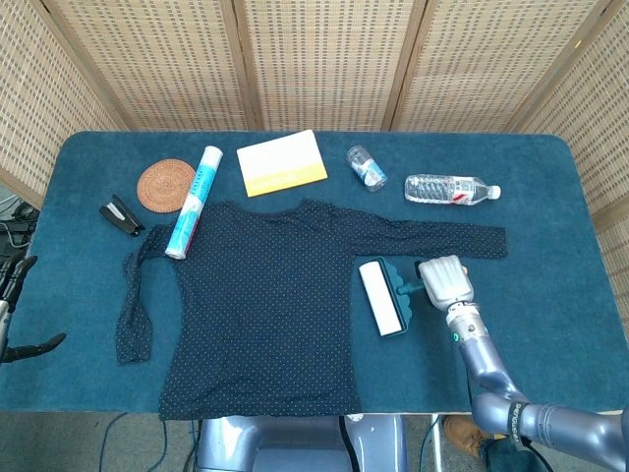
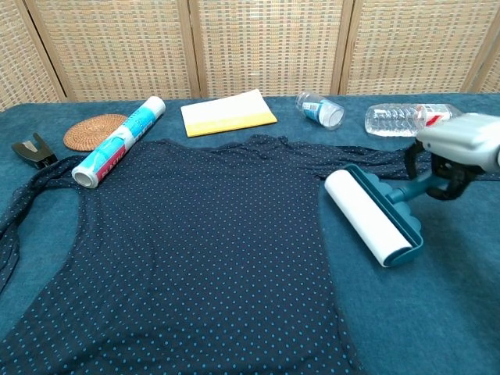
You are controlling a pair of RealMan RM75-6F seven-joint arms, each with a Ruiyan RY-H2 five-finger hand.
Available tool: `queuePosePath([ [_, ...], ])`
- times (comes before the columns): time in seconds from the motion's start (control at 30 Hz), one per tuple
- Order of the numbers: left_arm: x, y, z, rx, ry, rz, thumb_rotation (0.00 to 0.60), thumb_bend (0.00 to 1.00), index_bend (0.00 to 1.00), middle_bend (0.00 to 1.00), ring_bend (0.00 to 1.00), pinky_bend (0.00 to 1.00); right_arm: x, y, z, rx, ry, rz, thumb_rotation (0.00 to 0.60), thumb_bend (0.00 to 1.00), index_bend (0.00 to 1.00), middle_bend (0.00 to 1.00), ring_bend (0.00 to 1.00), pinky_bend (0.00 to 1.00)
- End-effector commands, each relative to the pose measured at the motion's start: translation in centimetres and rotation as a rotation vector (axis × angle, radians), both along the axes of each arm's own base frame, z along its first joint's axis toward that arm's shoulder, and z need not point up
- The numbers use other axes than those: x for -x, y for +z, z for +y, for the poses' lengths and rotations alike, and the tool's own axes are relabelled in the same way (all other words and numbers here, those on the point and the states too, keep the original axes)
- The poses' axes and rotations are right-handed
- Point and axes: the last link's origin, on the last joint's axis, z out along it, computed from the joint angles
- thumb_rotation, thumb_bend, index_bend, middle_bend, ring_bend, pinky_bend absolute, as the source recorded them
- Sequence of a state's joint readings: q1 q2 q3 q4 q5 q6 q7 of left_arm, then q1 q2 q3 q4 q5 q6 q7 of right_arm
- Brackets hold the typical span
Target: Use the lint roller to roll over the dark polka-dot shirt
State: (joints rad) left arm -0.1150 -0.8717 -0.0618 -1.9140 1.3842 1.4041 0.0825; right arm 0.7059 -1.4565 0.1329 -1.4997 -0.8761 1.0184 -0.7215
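The dark polka-dot shirt (image 1: 260, 305) (image 2: 187, 250) lies spread flat on the blue table, one sleeve reaching right. Just off its right hem is the lint roller (image 1: 382, 297) (image 2: 370, 216), a white drum in a teal frame, tilted and lifted a little off the cloth. My right hand (image 1: 444, 281) (image 2: 457, 148) grips the roller's teal handle from the right. My left hand (image 1: 12, 313) hangs off the table's left edge with its fingers apart and nothing in it.
Along the back stand a cork coaster (image 1: 165, 184), a rolled blue-and-white tube (image 1: 195, 200), a yellow-edged notepad (image 1: 282, 162), a small lying bottle (image 1: 367, 168) and a water bottle (image 1: 450, 189). A black stapler (image 1: 122, 215) lies at the left.
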Motion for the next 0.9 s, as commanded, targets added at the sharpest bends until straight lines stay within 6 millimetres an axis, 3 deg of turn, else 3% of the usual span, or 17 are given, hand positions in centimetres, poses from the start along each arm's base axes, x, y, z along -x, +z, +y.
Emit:
queuePosePath([
  [0.03,0.0,0.1,0.1,0.005,-0.001,-0.006,0.600,0.00,0.00,0.00,0.00,0.00,-3.9,1.1,-1.2,0.046,0.035,0.015,0.600,0.79,0.70,1.00,1.00,1.00],
  [0.33,0.4,0.4,0.4,0.016,0.004,-0.033,0.600,0.00,0.00,0.00,0.00,0.00,-8.4,0.4,-2.5,0.102,-0.034,0.040,0.600,0.80,0.71,1.00,1.00,1.00],
  [0.9,0.8,0.9,0.8,0.032,0.009,-0.070,0.600,0.00,0.00,0.00,0.00,0.00,-11.7,-4.9,-1.5,0.097,-0.092,0.189,0.600,0.80,0.71,1.00,1.00,1.00],
])
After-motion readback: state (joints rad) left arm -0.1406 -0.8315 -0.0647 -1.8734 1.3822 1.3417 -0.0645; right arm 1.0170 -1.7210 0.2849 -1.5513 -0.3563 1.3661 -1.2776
